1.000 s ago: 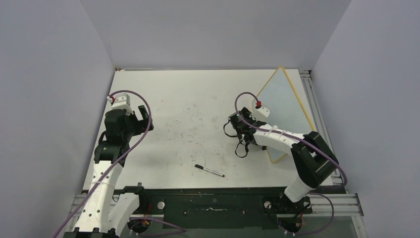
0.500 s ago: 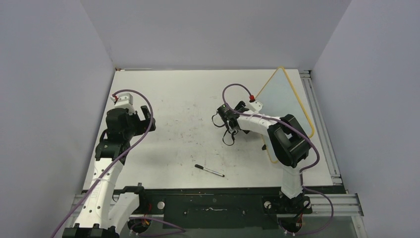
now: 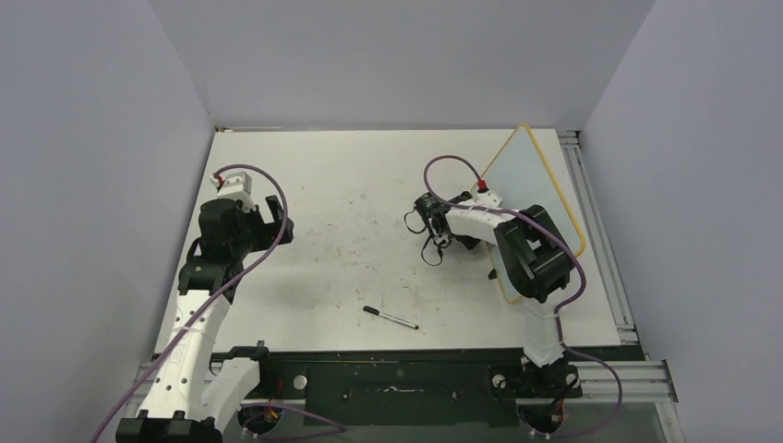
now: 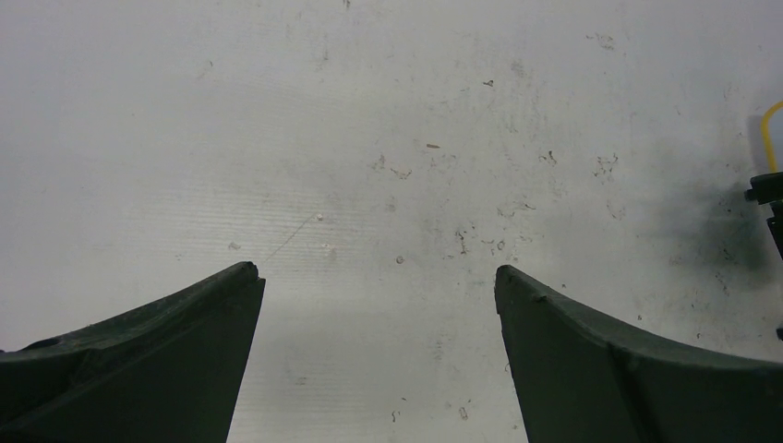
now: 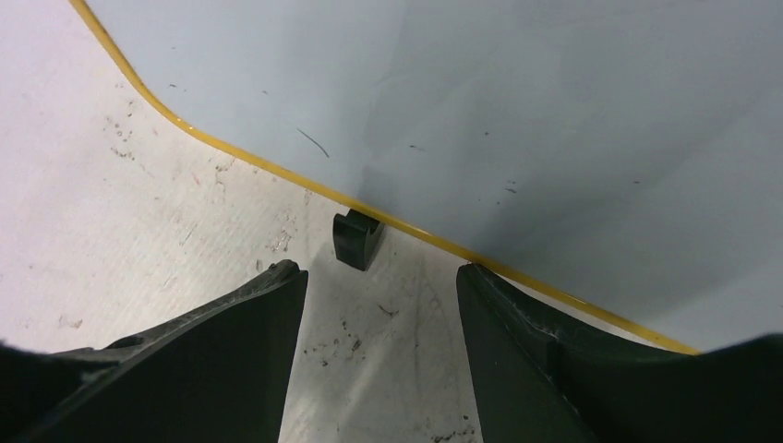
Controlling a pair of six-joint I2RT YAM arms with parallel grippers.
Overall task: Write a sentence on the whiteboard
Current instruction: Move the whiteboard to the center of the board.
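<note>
The whiteboard (image 3: 531,185) stands tilted at the table's right, with a pale glossy face and a thin yellow frame. In the right wrist view its face (image 5: 517,111) shows only a few tiny marks, and one black foot (image 5: 357,237) rests on the table. No sentence shows on it. The marker pen (image 3: 390,317) lies on the table near the front edge. My right gripper (image 3: 432,235) is open and empty, just left of the board; its jaws (image 5: 380,269) face the foot. My left gripper (image 3: 282,220) is open and empty over bare table (image 4: 377,269).
The white tabletop (image 3: 351,185) is scuffed with small dark marks. Grey walls close in the back and both sides. A metal rail (image 3: 591,198) runs along the right edge behind the board. The board's yellow corner (image 4: 771,120) shows at the right of the left wrist view.
My right arm has folded its elbow up and in, and its gripper has shifted left and away from the front edge. My left gripper has moved slightly right. The pen has not moved.
</note>
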